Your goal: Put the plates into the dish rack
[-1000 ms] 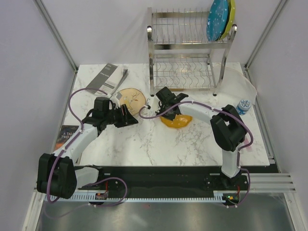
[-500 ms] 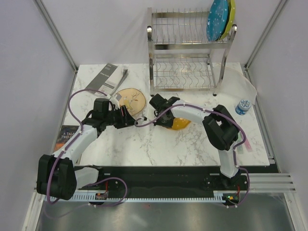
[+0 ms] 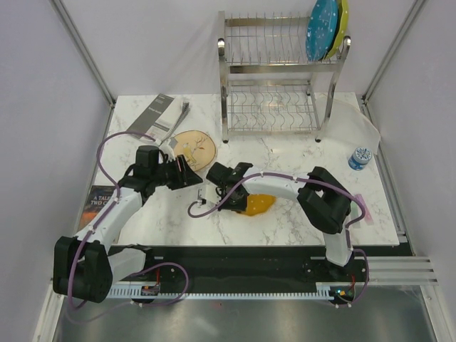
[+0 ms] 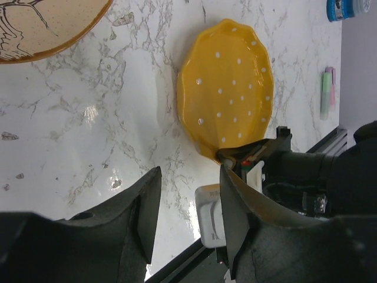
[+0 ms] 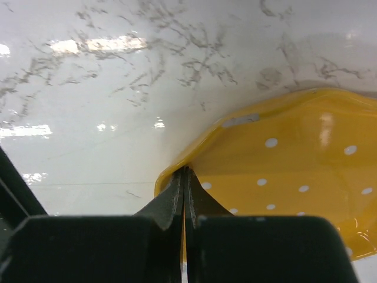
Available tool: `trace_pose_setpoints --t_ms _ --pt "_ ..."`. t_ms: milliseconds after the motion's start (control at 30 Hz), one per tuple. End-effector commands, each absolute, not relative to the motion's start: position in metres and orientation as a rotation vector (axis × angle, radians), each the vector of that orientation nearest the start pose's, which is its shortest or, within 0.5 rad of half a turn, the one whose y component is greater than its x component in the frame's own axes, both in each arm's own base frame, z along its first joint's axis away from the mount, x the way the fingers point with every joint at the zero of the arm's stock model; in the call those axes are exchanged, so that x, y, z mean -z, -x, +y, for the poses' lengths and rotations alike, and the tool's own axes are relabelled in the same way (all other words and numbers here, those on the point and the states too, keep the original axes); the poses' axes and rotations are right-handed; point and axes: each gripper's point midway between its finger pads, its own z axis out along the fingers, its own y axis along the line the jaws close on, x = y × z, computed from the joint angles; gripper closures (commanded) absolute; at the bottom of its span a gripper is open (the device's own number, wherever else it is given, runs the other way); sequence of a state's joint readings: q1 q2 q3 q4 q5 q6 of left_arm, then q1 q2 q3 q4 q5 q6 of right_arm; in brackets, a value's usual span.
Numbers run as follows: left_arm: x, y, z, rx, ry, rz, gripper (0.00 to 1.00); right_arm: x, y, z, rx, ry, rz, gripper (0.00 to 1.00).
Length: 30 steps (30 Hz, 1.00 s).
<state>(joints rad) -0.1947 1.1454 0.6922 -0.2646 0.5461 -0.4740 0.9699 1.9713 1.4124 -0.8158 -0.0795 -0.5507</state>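
Note:
The orange plate (image 3: pixel 258 204) with white dots lies on the marble table, near the front middle. My right gripper (image 3: pixel 235 198) is shut on its left rim; the right wrist view shows the fingertips (image 5: pixel 178 187) pinched on the rim of the orange plate (image 5: pixel 283 171). My left gripper (image 3: pixel 194 176) is open and empty, just left of the right wrist, its jaws (image 4: pixel 188 203) pointing at the orange plate (image 4: pixel 230 100). The tan floral plate (image 3: pixel 196 148) lies flat behind it, also in the left wrist view (image 4: pixel 41 23). The teal plate (image 3: pixel 322 28) and lime green plate (image 3: pixel 343 21) stand in the dish rack's (image 3: pixel 274 78) top tier.
A grey booklet (image 3: pixel 160 114) lies at the back left. A dark book (image 3: pixel 96 199) sits at the left edge. A blue-capped bottle (image 3: pixel 360 157) and clear plastic sheet (image 3: pixel 353 117) are at the right. A green and pink marker (image 4: pixel 327 91) lies near the front right.
My right gripper has dragged the orange plate left and toward the table's front edge. My left gripper has barely moved.

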Motion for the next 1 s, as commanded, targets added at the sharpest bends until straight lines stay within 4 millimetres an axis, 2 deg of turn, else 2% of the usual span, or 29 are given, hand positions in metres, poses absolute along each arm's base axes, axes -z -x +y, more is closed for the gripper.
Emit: trace_pose_setpoints --t_ms 0,33,67,100,133,167,200,233,267,300,333,367,400,433,467,500,533,600,700,867,967 --pt "-0.129 -0.268 -0.155 0.920 0.084 2.355 0.47 -0.028 -0.184 0.317 -0.324 2.021 2.211 1.00" --pt "-0.127 -0.268 -0.156 0.924 0.093 2.363 0.46 -0.036 -0.189 0.321 -0.307 1.969 2.217 0.99" --pt "-0.126 -0.268 -0.156 0.931 0.098 2.370 0.43 -0.043 -0.202 0.317 -0.211 1.921 2.206 0.95" --pt "-0.119 -0.264 -0.161 0.971 0.111 2.402 0.41 -0.062 -0.211 0.317 -0.180 1.863 2.171 0.87" --pt "-0.120 -0.265 -0.165 1.010 0.107 2.391 0.39 -0.071 -0.221 0.313 -0.126 1.803 2.164 0.70" --pt "-0.118 -0.266 -0.169 1.039 0.110 2.393 0.37 -0.081 -0.230 0.306 -0.093 1.751 2.164 0.62" --pt "-0.114 -0.264 -0.174 1.086 0.132 2.408 0.36 -0.097 -0.247 0.292 -0.080 1.647 2.187 0.52" --pt "-0.108 -0.268 -0.176 1.097 0.141 2.419 0.36 -0.102 -0.255 0.283 -0.095 1.577 2.228 0.35" --pt "-0.101 -0.269 -0.180 1.102 0.146 2.437 0.35 -0.106 -0.263 0.273 -0.126 1.465 2.298 0.34" --pt "-0.101 -0.273 -0.183 1.108 0.140 2.437 0.35 -0.110 -0.279 0.253 -0.222 1.311 2.397 0.34" --pt "-0.091 -0.276 -0.185 1.110 0.152 2.470 0.35 -0.107 -0.284 0.239 -0.271 1.210 2.474 0.33" --pt "-0.089 -0.278 -0.189 1.115 0.133 2.470 0.36 -0.104 -0.287 0.227 -0.346 1.064 2.564 0.33" --pt "-0.090 -0.284 -0.192 1.118 0.124 2.466 0.36 -0.101 -0.301 0.199 -0.392 0.905 2.633 0.33" --pt "-0.087 -0.286 -0.195 1.123 0.123 2.476 0.37 -0.093 -0.290 0.194 -0.529 0.844 2.690 0.34" --pt "-0.081 -0.287 -0.200 1.136 0.112 2.488 0.39 -0.089 -0.287 0.186 -0.598 0.773 2.725 0.34" --pt "-0.081 -0.289 -0.204 1.150 0.107 2.492 0.39 -0.089 -0.290 0.168 -0.649 0.648 2.753 0.34" --pt "-0.079 -0.290 -0.208 1.157 0.099 2.497 0.40 -0.081 -0.277 0.166 -0.750 0.606 2.785 0.34" --pt "-0.075 -0.291 -0.219 1.181 0.054 2.505 0.41 -0.076 -0.271 0.153 -0.803 0.503 2.812 0.34" --pt "-0.071 -0.294 -0.231 1.195 -0.007 2.516 0.42 -0.058 -0.255 0.143 -0.861 0.408 2.864 0.34" --pt "-0.062 -0.288 -0.249 1.242 -0.057 2.561 0.45 -0.055 -0.258 0.152 -0.968 0.346 2.837 0.35" --pt "-0.050 -0.284 -0.252 1.226 -0.054 2.599 0.47 -0.051 -0.263 0.157 -1.011 0.300 2.835 0.35"
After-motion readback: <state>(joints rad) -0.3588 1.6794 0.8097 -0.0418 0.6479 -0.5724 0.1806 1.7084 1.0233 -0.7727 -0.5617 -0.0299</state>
